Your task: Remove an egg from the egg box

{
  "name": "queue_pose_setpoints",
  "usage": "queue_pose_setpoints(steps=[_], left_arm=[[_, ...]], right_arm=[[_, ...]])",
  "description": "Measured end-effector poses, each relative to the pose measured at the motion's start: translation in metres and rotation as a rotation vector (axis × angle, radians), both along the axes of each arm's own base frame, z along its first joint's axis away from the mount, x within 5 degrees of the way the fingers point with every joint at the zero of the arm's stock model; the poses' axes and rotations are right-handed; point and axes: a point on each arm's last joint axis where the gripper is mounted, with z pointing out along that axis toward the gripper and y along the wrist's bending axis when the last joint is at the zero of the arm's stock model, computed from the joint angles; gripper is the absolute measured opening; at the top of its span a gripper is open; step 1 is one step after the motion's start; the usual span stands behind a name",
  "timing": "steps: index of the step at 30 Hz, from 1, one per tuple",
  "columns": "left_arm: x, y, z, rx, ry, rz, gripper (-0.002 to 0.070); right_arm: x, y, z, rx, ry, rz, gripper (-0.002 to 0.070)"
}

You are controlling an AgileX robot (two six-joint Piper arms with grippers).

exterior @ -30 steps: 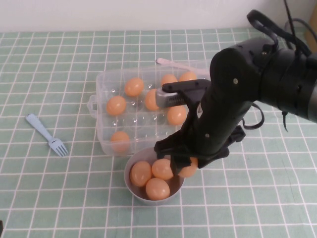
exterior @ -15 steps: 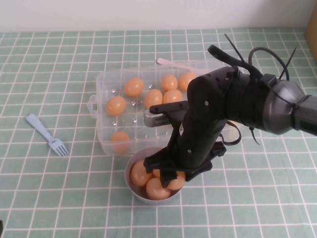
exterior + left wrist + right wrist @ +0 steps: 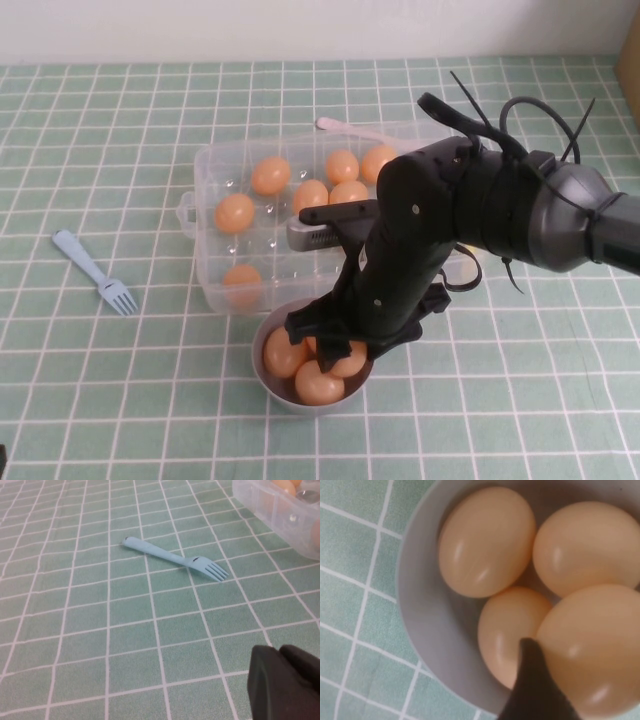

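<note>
While the right gripper [image 3: 335,345] hangs low in the bowl [image 3: 262,368], fingers spread around an egg [image 3: 592,645] among three others, letting go carelessly could knock eggs together or tip it. At least seven eggs remain in the egg box [image 3: 205,225] just beyond; one fork [image 3: 95,271] lies left. The left gripper [image 3: 285,685], near left, is shut.

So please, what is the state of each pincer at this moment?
Left pincer: low over the tablecloth near the blue fork; shut.
Right pincer: down in the grey bowl, closed on an egg.
</note>
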Motion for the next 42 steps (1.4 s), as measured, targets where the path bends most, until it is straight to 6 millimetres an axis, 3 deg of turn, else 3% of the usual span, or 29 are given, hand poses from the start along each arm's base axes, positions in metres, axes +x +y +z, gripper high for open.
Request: queue_pose_setpoints(steps=[9,22,27,30,32,35,42], left_arm=[[0.000,0.000,0.000,0.000,0.000,0.000,-0.0003],[0.000,0.000,0.000,0.000,0.000,0.000,-0.0003],[0.000,0.000,0.000,0.000,0.000,0.000,-0.0003],[0.000,0.000,0.000,0.000,0.000,0.000,-0.0003],[0.000,0.000,0.000,0.000,0.000,0.000,-0.0003],[0.000,0.000,0.000,0.000,0.000,0.000,-0.0003],[0.000,0.000,0.000,0.000,0.000,0.000,-0.0003]], right_arm=[[-0.003,-0.002,0.003,-0.010,0.016,0.004,0.0424],[-0.017,-0.012,0.040,0.034,0.006,0.010,0.0436],[-0.041,-0.033,0.072,0.069,-0.086,0.073,0.0291],[-0.060,-0.051,0.089,0.078,-0.143,0.154,0.0124],[-0.070,-0.061,0.097,0.068,-0.156,0.208,0.0049],[-0.083,-0.073,0.105,0.052,-0.158,0.265,0.0002],[-0.113,-0.103,0.110,0.029,-0.166,0.315,-0.0014]])
